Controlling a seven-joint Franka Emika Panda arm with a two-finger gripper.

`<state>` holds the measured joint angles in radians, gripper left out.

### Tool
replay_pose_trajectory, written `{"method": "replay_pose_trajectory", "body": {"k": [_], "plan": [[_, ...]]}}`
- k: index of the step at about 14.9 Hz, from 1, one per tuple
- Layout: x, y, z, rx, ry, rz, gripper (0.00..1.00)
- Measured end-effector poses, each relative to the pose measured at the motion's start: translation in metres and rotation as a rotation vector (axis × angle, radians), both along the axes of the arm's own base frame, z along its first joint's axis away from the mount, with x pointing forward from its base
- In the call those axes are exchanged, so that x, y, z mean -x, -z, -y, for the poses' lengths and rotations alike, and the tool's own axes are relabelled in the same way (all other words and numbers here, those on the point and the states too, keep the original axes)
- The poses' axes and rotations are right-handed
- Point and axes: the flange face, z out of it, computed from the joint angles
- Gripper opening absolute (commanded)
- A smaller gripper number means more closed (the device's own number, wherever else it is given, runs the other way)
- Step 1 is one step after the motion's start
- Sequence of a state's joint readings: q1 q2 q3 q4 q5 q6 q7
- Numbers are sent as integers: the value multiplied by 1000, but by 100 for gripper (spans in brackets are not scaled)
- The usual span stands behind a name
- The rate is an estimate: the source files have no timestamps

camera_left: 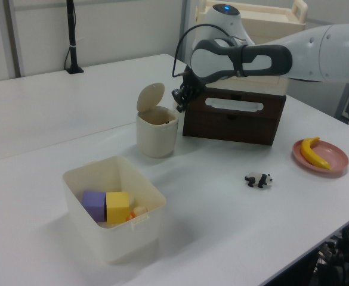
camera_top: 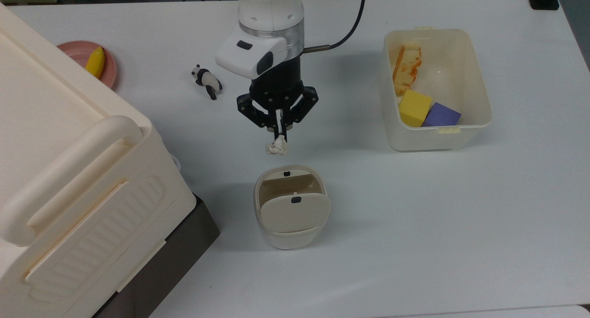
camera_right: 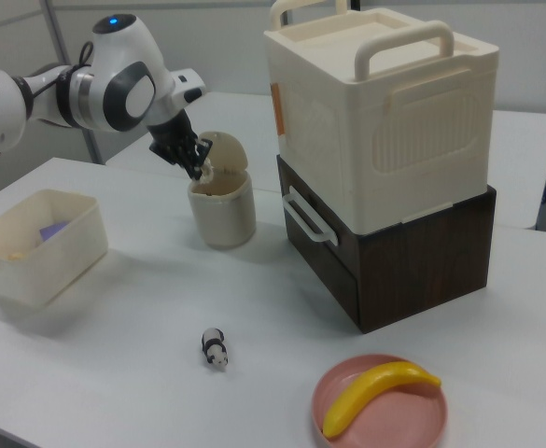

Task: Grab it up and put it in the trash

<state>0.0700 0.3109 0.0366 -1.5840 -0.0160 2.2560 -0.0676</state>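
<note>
A small whitish wad of wrinkled wrapper [camera_top: 276,147], faintly see-through with tan flecks, is seen pinched at the tip of the gripper [camera_top: 279,134], whose two fingers are closed tightly on it. In the top view the wad is held clear of the white table [camera_top: 415,226], just on the far side of the small cream bin [camera_top: 291,206], toward the arm's base and close to the bin's rim. The bin's swing flap [camera_top: 295,213] is tilted open, so that a dark opening is exposed on the side facing the gripper. In the left view the gripper [camera_left: 181,101] is seen above and just to the left view's right of the bin [camera_left: 156,132], level with the raised flap; the wad cannot be made out there. In the right view the gripper [camera_right: 194,161] is placed just above the bin's [camera_right: 222,211] rim. A panda figurine [camera_top: 205,79] lies to the top view's left of the arm, well apart from the wad. A rectangular cream tub [camera_top: 479,97] with foam blocks stands to the top view's right, and a big cream box with a handle [camera_top: 78,170] stands to the top view's left of the bin. Bare table is left between the bin and each of these.
</note>
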Motion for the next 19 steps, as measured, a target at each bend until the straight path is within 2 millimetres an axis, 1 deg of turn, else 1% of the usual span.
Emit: {"method": "replay_pose_trajectory", "body": {"k": [1, 3, 4, 5, 7, 8, 9, 10, 11, 17, 19], "plan": [[-6, -4, -8, -6, -12, 14, 0], [-18, -4, -21, -17, -31, 70, 0], [-25, 3, -28, -21, -39, 106, 0], [-30, 15, -32, -19, -46, 116, 0], [-38, 34, -33, -9, -53, 116, 0], [-40, 40, -33, -4, -55, 112, 6], [-40, 41, -33, -3, -55, 110, 51], [-40, 42, -33, -3, -55, 110, 95], [-40, 42, -33, -3, -55, 110, 100], [-41, 41, -33, 18, -65, 113, 100], [-41, 35, -32, 17, -63, 123, 100]]}}
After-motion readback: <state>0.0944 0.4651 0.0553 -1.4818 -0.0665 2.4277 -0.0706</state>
